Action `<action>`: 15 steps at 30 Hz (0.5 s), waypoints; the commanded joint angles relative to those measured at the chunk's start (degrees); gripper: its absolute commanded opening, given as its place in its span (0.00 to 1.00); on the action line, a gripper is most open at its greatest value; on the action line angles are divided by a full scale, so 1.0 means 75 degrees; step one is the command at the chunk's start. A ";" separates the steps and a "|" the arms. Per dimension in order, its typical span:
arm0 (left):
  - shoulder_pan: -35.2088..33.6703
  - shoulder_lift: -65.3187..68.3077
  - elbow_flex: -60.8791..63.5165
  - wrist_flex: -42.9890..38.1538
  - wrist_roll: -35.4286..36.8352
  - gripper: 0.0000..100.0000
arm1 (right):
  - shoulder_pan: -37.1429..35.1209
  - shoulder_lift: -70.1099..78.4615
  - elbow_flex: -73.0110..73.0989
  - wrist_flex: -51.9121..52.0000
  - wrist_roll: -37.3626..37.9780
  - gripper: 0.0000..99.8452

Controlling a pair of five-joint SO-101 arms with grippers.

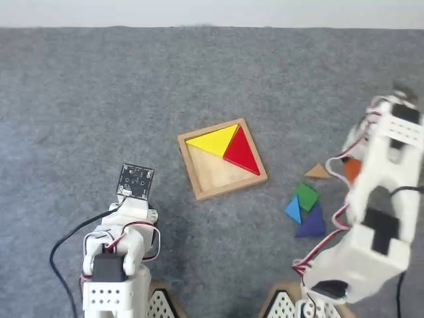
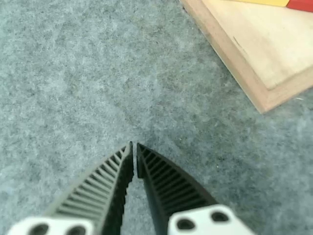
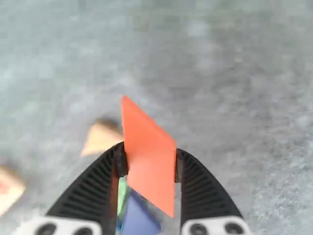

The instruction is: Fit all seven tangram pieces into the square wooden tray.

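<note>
so the right gripper [image 3: 149,152] is pinching the orange piece [image 3: 149,169] by its edges, well off from the tray [image 1: 199,191], I'm guessing so it can drop flat onto the bare wood, while the left gripper [image 2: 134,147] is sitting closed on nothing.

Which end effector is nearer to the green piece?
Right. The right end effector, shut on the orange piece, hangs close by the green piece; the left end effector sits left of the wooden tray.

Left arm [image 1: 118,262] folded low at the near edge, wrist pointing forward. Left gripper [image 2: 134,145] closed, fingers all but touching, nothing between them. Right arm [image 1: 377,199] raised and extended forward. Right gripper [image 3: 148,150] clamped on an orange piece [image 3: 145,134].
</note>
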 commanded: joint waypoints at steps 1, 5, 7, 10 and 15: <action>-0.0023 -0.0152 -0.0088 0.0035 0.0070 0.01 | -0.1319 -0.0862 -0.0082 0.0229 0.1125 0.01; -0.0023 -0.0152 -0.0088 0.0035 0.0070 0.01 | -0.2842 -0.0897 0.0012 -0.0158 0.1911 0.01; -0.0023 -0.0152 -0.0088 0.0035 0.0070 0.01 | -0.3522 -0.0873 0.0012 -0.0428 0.2192 0.01; -0.0023 -0.0152 -0.0088 0.0035 0.0070 0.01 | -0.4378 -0.0803 0.0023 -0.0674 0.2544 0.01; -0.0023 -0.0152 -0.0088 0.0035 0.0070 0.01 | -0.5667 -0.0147 -0.0070 -0.1178 0.2532 0.01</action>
